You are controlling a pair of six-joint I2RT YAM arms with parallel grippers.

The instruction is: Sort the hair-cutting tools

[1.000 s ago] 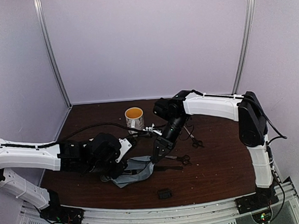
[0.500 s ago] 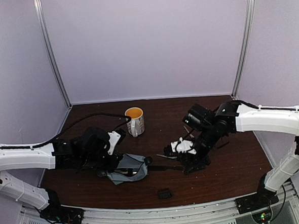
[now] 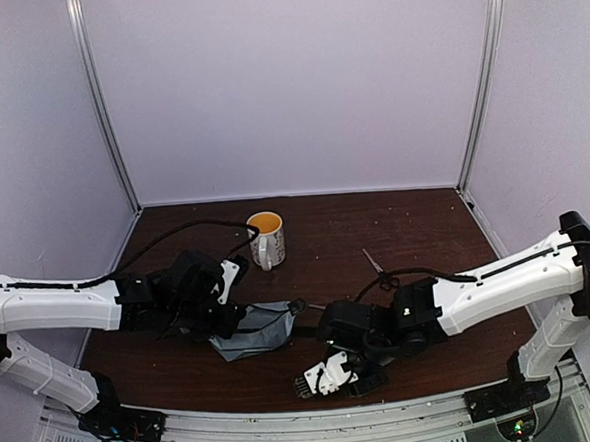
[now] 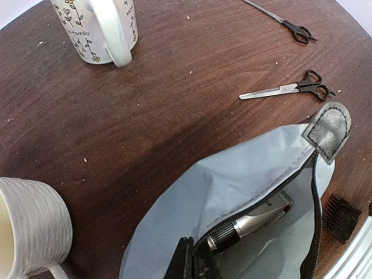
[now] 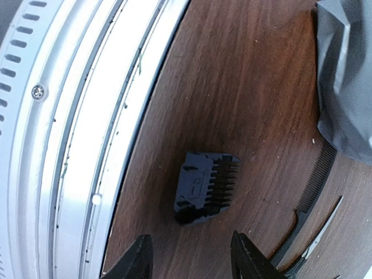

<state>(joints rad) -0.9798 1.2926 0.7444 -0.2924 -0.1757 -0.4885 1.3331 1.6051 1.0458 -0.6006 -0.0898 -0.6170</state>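
The small black clipper guard (image 5: 206, 186) lies on the wood close to the table's near rail. My right gripper (image 5: 192, 261) hovers open just short of it, one finger to each side and neither touching. In the top view that gripper (image 3: 320, 378) hides the guard. My left gripper (image 4: 195, 267) is shut on the zip edge of the grey pouch (image 4: 244, 186). Inside the pouch lies the silver-and-black clipper (image 4: 256, 218). Two black-handled scissors (image 4: 290, 89) (image 4: 285, 17) lie beyond the pouch. The black comb (image 5: 314, 186) lies beside the guard.
A flowered cream mug (image 3: 266, 238) stands at the back middle. A second, ribbed cream mug (image 4: 29, 232) stands close to my left gripper. The metal rail (image 5: 70, 116) runs along the near table edge right beside the guard.
My right arm has swung from the pouch down to the near edge, and now stands over the guard. The left gripper has kept its hold on the pouch.
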